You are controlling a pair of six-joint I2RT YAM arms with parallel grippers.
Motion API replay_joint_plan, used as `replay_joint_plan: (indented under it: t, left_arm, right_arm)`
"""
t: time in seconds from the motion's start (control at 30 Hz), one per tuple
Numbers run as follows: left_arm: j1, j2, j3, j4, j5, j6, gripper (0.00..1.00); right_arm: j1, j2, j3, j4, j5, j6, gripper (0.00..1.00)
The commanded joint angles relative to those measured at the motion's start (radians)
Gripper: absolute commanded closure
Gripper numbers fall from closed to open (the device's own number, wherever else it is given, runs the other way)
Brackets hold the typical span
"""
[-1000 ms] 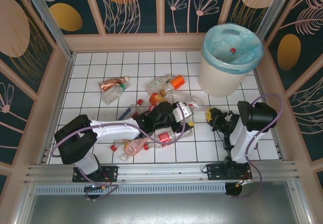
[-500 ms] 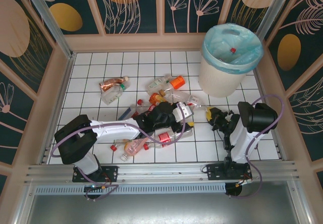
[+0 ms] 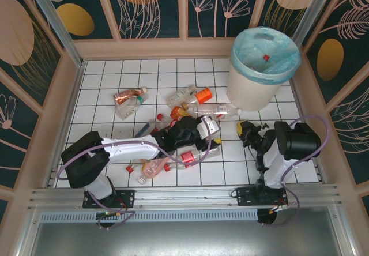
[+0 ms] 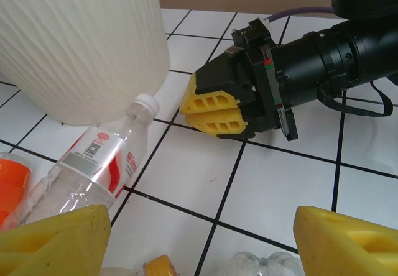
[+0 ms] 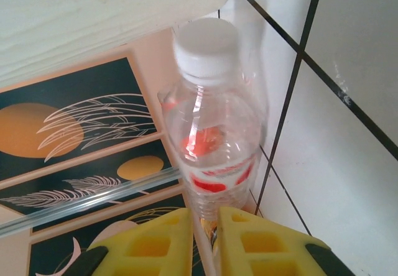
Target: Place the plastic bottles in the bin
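A clear bottle with a white cap and red label [image 3: 212, 111] lies at the foot of the bin [image 3: 249, 97], close beyond my right gripper's tips. This white-capped bottle [image 4: 102, 155] rests against the ribbed bin wall [image 4: 81, 40]. My right gripper [image 3: 243, 130] is low over the tiles, shut and empty [image 4: 185, 109]; the same bottle [image 5: 211, 133] shows past its fingers [image 5: 155, 245]. My left gripper [image 3: 213, 136] stands open [image 4: 199, 251] over a yellow-capped bottle [image 4: 158, 266] and a clear bottle base [image 4: 267, 265]. Several more bottles lie around it, one red-labelled [image 3: 190, 157].
A pink bottle [image 3: 153, 166] and red-capped bottles lie near the front. An orange-labelled bottle [image 3: 199, 94] and copper-coloured bottle [image 3: 127, 96] lie further back. A red-capped bottle [image 3: 266, 57] sits inside the bin's blue-green bag. Wooden walls enclose the tiled floor [image 3: 300, 164].
The white-capped bottle has shifted up and right, nearer the bin. My right gripper moved slightly toward the bin and its elbow swung right. The left arm has not moved.
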Motion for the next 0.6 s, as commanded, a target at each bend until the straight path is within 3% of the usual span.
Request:
replay_joint_plan:
  t: [0.0, 0.13, 0.33, 0.47, 0.57]
  left_arm:
    - [-0.006, -0.026, 0.014, -0.01, -0.002, -0.009, 0.22]
    - [-0.006, -0.03, 0.016, -0.013, -0.016, -0.015, 0.22]
    - [-0.006, -0.053, 0.016, -0.021, -0.044, -0.015, 0.22]
    - [-0.006, -0.069, 0.014, -0.021, -0.06, -0.013, 0.22]
    - [-0.006, -0.074, 0.016, -0.023, -0.065, -0.006, 0.22]
  right_arm:
    - [0.008, -0.046, -0.193, -0.084, 0.023, -0.038, 0.75]
    - [0.009, -0.07, -0.164, -0.131, 0.008, -0.055, 0.61]
    - [0.009, -0.153, -0.112, -0.283, 0.058, -0.102, 0.54]
    - [0.023, -0.343, -0.029, -0.644, 0.145, -0.229, 0.5]
    - [0.056, -0.544, 0.062, -0.983, 0.298, -0.351, 0.4]
